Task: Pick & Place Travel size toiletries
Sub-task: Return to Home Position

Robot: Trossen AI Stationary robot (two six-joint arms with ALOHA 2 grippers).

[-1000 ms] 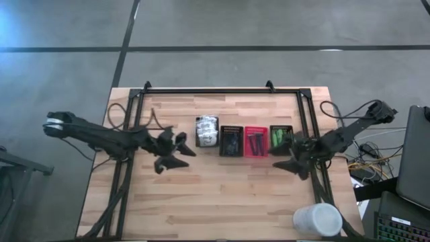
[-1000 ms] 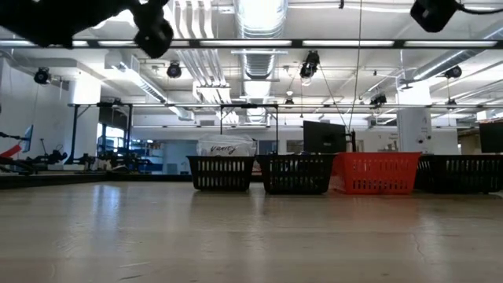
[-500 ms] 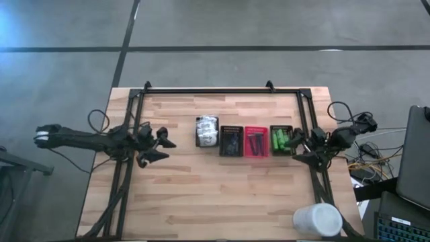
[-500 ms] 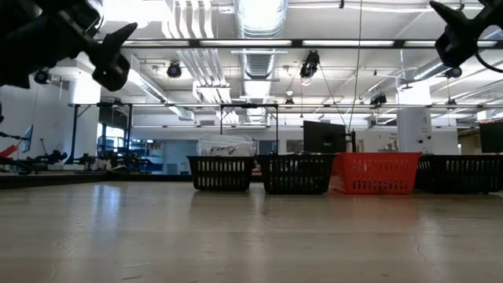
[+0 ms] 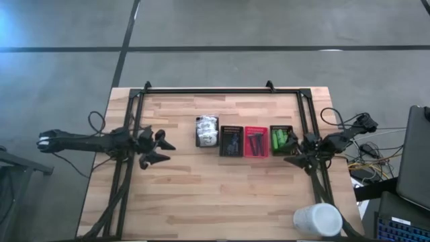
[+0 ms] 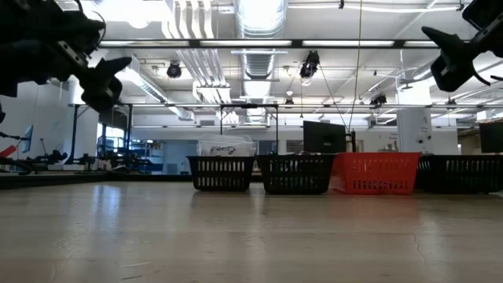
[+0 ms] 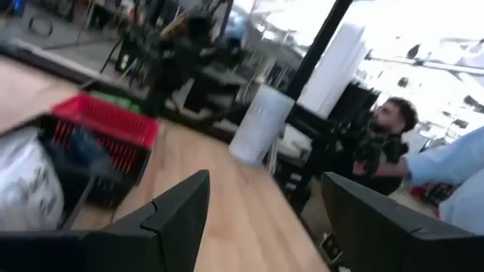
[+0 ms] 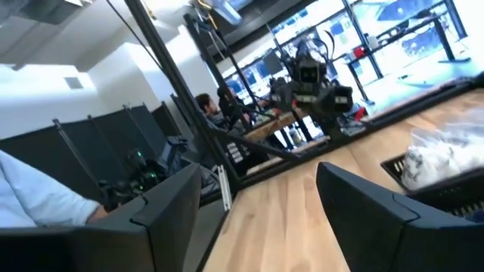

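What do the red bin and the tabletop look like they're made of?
Red bin: probably moulded plastic mesh with a matte finish; its walls are an open grid you can see through. Table: light wood, apparently butcher-block; narrow jointed strips and grain show, with a soft sheen.

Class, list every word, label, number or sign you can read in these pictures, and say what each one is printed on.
No text here is legible.
Dark print on the white packets in the black bin at the left end of the row: too blurred to read.
White cup: no lettering shows.
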